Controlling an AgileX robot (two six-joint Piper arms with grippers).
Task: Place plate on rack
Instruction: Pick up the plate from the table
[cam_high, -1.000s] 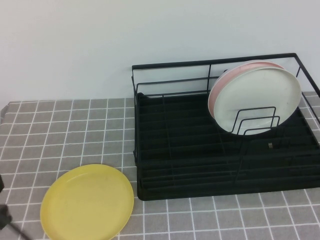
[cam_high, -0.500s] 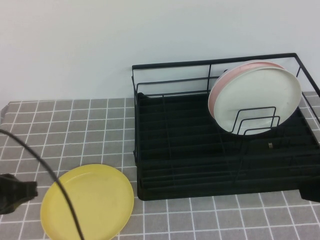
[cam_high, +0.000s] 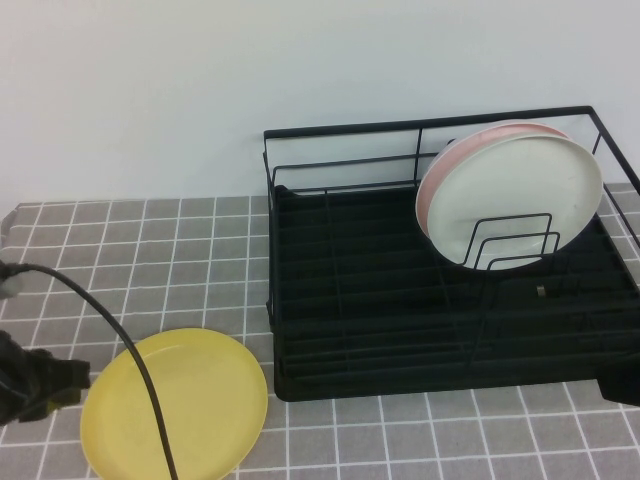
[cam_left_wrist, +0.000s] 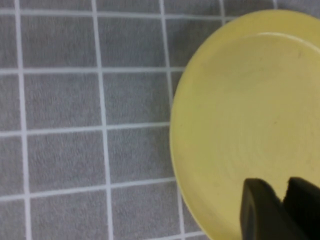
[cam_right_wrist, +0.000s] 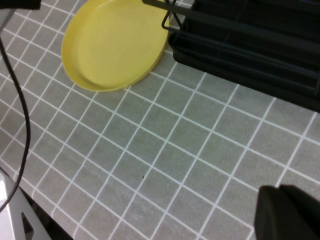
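The pale-yellow plate (cam_high: 175, 405) lies flat on the grey checked cloth at the front left, to the left of the front left corner of the black wire rack (cam_high: 350, 300). My left gripper (cam_high: 78, 378) hovers at the plate's left rim, slightly open and empty. In the left wrist view its slightly parted tips (cam_left_wrist: 285, 184) sit over the plate (cam_left_wrist: 250, 110). My right gripper (cam_high: 622, 385) shows only as a dark tip at the right edge, by the rack's front right corner. In the right wrist view it (cam_right_wrist: 280, 192) is shut and empty over bare cloth, with the plate (cam_right_wrist: 117, 42) far from it.
A white plate (cam_high: 520, 200) stands upright in the rack's right rear dividers with a pink plate (cam_high: 437, 175) behind it. A black cable (cam_high: 130, 360) arcs from the left arm over the yellow plate. The rack's edge shows in the right wrist view (cam_right_wrist: 240, 45).
My left gripper has come in from the front left edge and now reaches the plate's left rim, its cable trailing over the plate. My right gripper's tip has appeared at the right edge.
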